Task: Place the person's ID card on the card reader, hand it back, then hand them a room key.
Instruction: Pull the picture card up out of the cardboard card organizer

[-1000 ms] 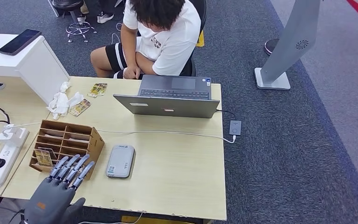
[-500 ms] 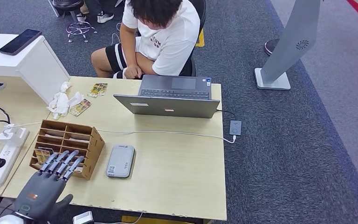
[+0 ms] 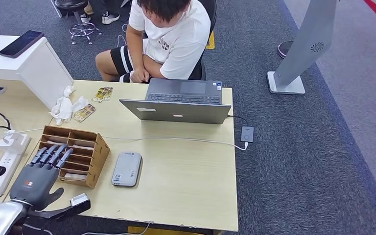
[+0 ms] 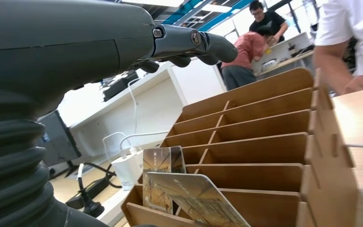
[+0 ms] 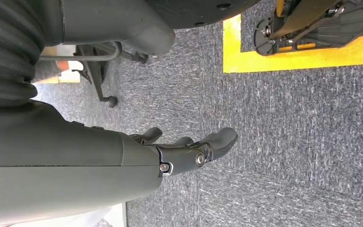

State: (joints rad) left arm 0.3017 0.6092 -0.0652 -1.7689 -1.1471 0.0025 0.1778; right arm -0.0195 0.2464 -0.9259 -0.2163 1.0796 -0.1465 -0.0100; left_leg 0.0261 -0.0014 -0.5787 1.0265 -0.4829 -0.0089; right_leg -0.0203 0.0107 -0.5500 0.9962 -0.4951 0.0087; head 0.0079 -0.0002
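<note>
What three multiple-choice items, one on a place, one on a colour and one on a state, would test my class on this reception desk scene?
1. Where does the grey card reader lie?
A. beside the wooden card rack
B. on the laptop
C. on the floor

2. What colour is the seated person's shirt?
A. red
B. white
C. black

3. How is the left hand?
A. gripping a cup
B. pressing the laptop
C. holding nothing, fingers extended over the rack

Answers: 1 A, the reader lies on the desk right of the rack. 2 B, the shirt is white. 3 C, the head view shows straight fingers with nothing in them.
</note>
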